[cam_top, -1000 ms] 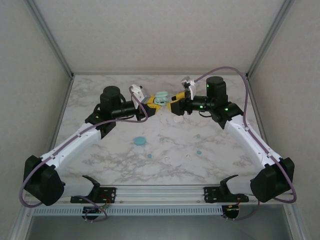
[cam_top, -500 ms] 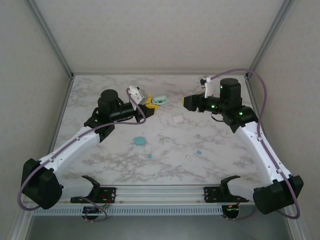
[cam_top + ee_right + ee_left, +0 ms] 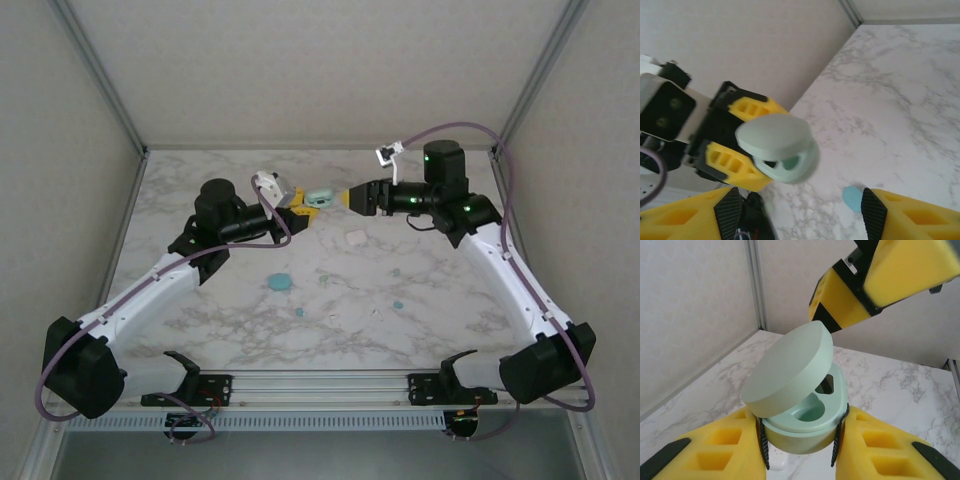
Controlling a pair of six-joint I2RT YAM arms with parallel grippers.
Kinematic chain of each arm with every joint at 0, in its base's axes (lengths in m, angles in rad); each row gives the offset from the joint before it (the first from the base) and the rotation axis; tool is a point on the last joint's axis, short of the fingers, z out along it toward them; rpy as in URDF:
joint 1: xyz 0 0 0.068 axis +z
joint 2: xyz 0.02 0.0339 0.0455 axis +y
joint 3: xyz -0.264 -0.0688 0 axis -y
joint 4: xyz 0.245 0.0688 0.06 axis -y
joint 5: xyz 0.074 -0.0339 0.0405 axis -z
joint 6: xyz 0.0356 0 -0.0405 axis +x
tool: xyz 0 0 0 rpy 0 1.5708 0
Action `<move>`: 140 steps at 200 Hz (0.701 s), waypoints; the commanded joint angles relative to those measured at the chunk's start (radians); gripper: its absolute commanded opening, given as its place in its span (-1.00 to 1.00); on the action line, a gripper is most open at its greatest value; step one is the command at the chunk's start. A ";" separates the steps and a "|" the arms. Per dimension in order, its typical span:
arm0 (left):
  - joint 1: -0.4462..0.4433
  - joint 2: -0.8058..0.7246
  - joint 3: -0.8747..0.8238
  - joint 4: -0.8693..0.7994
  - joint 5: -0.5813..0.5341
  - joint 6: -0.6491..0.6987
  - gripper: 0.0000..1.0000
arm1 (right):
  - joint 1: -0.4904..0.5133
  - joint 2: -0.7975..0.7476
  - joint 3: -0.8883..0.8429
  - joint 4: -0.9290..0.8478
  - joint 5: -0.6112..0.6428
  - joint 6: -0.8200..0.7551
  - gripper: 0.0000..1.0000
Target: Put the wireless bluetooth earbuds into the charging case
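"Top external view first: where is the charging case (image 3: 320,197)?"

"Toward the far side of the marble worktop (image 3: 420,340), about midway across. It is pale green, and the left gripper (image 3: 303,207) has it clamped between its yellow fingers."

"Does the left wrist view agree?"

"Yes. There the left gripper (image 3: 802,445) presses on the charging case (image 3: 800,432) from both sides, low on the base. The lid (image 3: 790,370) stands raised and tilted, hinged at the far side, and two recesses show beneath it."

"And the right gripper (image 3: 352,198)?"

"It points at the case from the right, its tips just beside it. In the left wrist view it (image 3: 875,285) hangs above and behind the lid, not touching. In its own camera the right gripper (image 3: 800,215) has its jaws spread wide with nothing between them, and the charging case (image 3: 787,160) sits ahead."

"Where are the earbuds (image 3: 398,303)?"

"Scattered on the worktop nearer the arm bases, well apart from the held case: tiny teal-blue and white specks, too small to make out further. A teal-blue case (image 3: 280,283) lies among them, and a white case (image 3: 355,238) sits between them and the grippers."
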 commanded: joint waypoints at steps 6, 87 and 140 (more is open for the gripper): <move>-0.007 -0.022 0.019 -0.002 0.019 0.058 -0.53 | 0.022 0.039 0.095 -0.055 0.030 0.060 0.45; -0.013 -0.030 0.039 0.024 0.020 0.048 -0.53 | 0.056 0.197 0.199 -0.178 -0.020 0.125 0.46; -0.015 -0.027 0.046 0.032 0.013 0.030 -0.53 | 0.059 0.198 0.167 -0.158 -0.123 0.140 0.36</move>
